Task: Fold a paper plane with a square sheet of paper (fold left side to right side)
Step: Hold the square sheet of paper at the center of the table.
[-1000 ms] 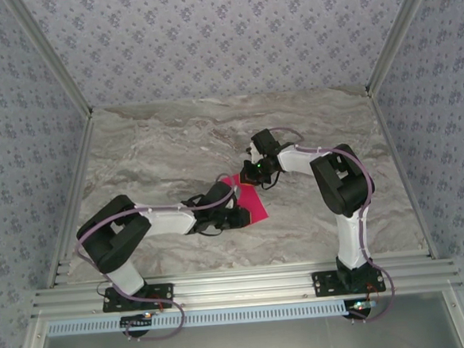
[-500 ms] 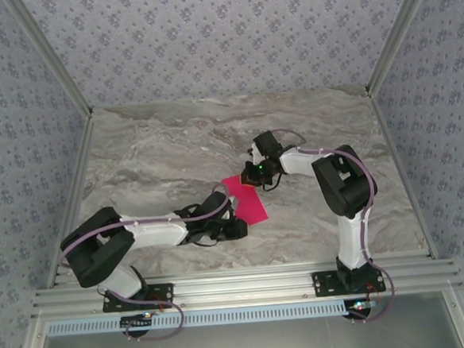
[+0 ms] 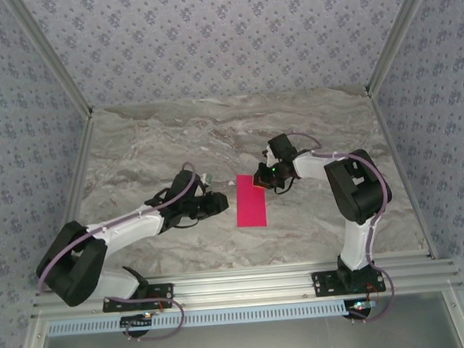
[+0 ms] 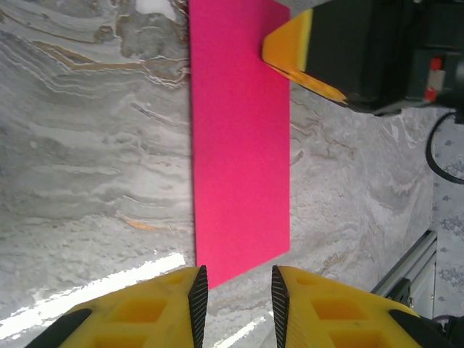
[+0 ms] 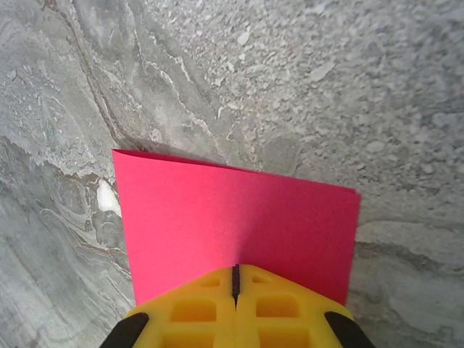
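Thin magenta-pink paper sheet point(image 3: 250, 200) lies halved into a narrow strip; plane folds not yet done; left gripper point(image 4: 235, 281) parted, empty; right gripper point(image 5: 235, 271) clenched, tips on sheet.

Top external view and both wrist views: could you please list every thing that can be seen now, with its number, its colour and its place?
sheet of paper: one, magenta-pink, folded into a narrow rectangle, lying flat near the middle of the table
table: one, grey marble pattern, under everything
walls: three, blue-grey flowered pattern, at the left, back and right of the table
frame rails: several, silver metal, along the near edge and up the corners
arms: two, white and black, left arm and right arm, bases at the near edge
left end effector: one, yellow fingers, slightly open, empty, beside the sheet's left edge
right end effector: one, yellow fingers, shut, tips over the sheet's far right corner
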`<state>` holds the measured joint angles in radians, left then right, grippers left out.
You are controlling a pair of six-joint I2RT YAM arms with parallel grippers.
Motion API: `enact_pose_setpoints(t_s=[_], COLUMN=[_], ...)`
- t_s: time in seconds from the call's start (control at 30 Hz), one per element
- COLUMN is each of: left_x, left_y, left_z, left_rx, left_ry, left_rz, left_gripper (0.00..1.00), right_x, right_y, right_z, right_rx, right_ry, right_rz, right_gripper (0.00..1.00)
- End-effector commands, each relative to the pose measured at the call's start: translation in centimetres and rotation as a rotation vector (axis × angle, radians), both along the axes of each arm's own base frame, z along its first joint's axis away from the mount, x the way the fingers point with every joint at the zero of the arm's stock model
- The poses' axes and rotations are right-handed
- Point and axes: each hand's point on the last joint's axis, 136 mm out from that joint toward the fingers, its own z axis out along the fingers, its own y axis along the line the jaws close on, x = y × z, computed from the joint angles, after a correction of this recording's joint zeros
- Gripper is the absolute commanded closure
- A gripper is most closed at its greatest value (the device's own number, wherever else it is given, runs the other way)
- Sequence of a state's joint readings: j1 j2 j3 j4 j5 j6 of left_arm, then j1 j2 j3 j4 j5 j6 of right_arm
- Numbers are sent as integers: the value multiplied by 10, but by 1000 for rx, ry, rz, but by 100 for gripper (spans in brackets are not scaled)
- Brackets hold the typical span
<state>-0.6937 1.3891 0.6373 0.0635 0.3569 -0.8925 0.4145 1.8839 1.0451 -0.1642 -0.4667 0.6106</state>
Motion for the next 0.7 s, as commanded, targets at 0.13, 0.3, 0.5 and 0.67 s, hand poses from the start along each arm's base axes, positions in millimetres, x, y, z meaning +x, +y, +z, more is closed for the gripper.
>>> enact_pose_setpoints(t_s=[0.13,0.3,0.5,0.67], left_x=[34,64,97,115], left_y=[-40,-59,-66,-67], left_z=[13,1,-26,-40], left_rx=[-38,-7,77,118], left_ry=[-23,-21,-1,11], left_rz=[-86,-91,-80,-78], left_gripper=[69,69,70,71], right_x=[-1,-22,-63,-92], right_y=[-15,-49,-71,-76], right_z=[38,53,54,48], right_rx=[-60,-137,-133,-114], right_ry=[-99,-143,-120,-83], right_rz=[16,-18,-36,-30], right_gripper=[82,64,53,49])
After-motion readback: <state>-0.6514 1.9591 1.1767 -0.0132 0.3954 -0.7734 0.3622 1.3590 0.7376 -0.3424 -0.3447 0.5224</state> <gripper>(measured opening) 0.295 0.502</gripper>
